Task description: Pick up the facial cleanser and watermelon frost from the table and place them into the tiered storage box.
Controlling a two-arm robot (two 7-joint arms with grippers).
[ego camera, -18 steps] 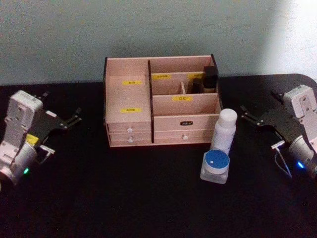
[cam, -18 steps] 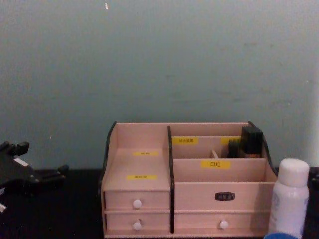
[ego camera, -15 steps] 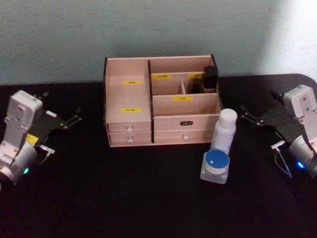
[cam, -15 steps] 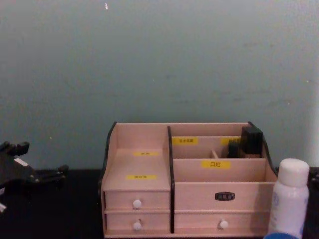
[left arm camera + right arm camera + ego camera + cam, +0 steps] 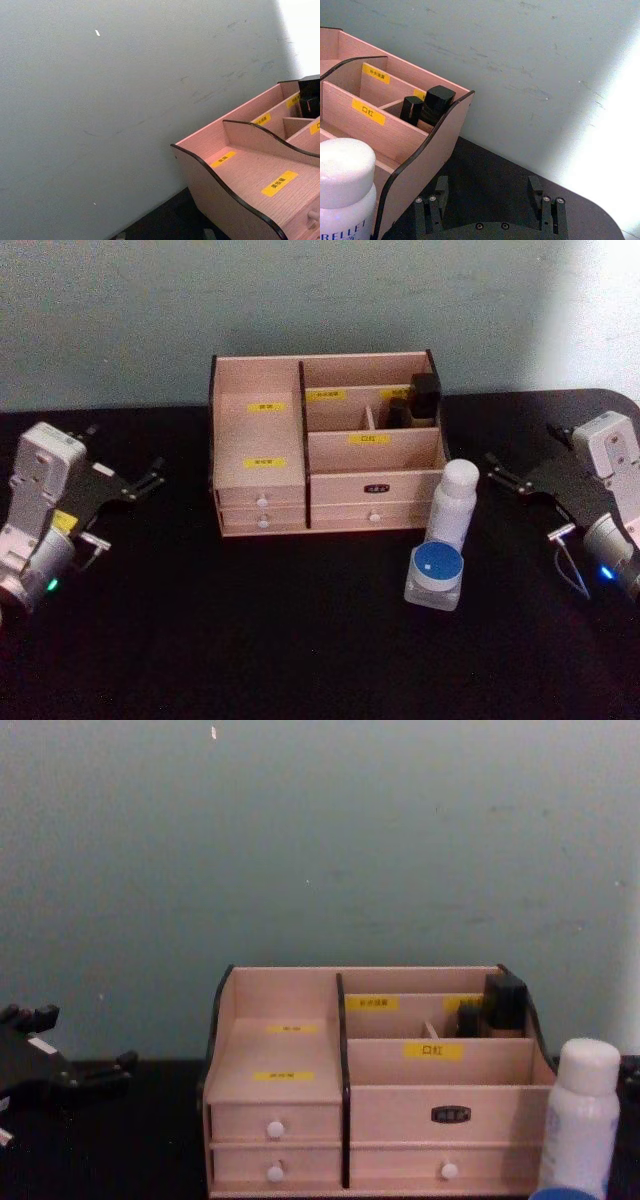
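Here, the light wooden tiered storage box with dark edges and yellow labels (image 5: 325,455) stands at the back of the black table (image 5: 300,640). The white plastic facial cleanser bottle (image 5: 452,502) stands upright just beside the box's right front corner. The squat clear jar with a blue lid (image 5: 436,575) sits just in front of the bottle. The left gripper (image 5: 125,454) hovers well left of the box and the right gripper (image 5: 488,189) right of the bottle, each with fingers spread and empty.

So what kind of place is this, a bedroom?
Probably a robot test bench: a black table against a plain wall, a tiered storage box, and the left claw and right claw open either side.
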